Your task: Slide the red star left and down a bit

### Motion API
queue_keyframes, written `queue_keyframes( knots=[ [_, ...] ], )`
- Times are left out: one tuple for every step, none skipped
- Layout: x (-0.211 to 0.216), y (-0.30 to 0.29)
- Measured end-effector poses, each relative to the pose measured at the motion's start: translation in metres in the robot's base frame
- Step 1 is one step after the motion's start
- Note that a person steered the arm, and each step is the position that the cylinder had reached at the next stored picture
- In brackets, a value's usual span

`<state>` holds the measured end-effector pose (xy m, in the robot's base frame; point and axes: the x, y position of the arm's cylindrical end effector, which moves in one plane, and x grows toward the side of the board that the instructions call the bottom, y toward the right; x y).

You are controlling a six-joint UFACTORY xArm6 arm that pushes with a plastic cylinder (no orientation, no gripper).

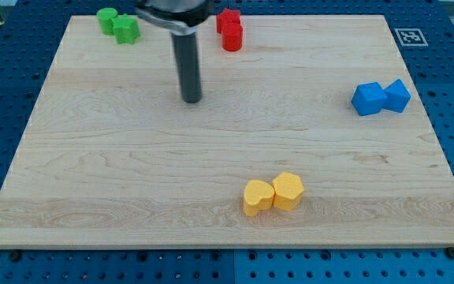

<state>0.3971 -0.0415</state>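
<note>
I'm holding my tip [191, 99], a bare rod with no gripper, left of the red star [228, 20]; I'm planning to circle to its upper right

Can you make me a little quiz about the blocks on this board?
1. True or false: the two yellow blocks touch each other.
2. Which pair sits nearest my tip? A) the green blocks B) the blue blocks C) the yellow blocks
3. Fill in: the red blocks sit near the view's ____ edge of the board.

Key: 1 true. 2 A. 3 top.
</note>
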Motion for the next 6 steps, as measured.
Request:
queue_keyframes(
  knots=[
    [-0.009, 0.048],
    [-0.012, 0.052],
    [-0.012, 0.06],
    [-0.025, 0.083],
    [-0.055, 0.098],
    [-0.096, 0.11]
  ],
)
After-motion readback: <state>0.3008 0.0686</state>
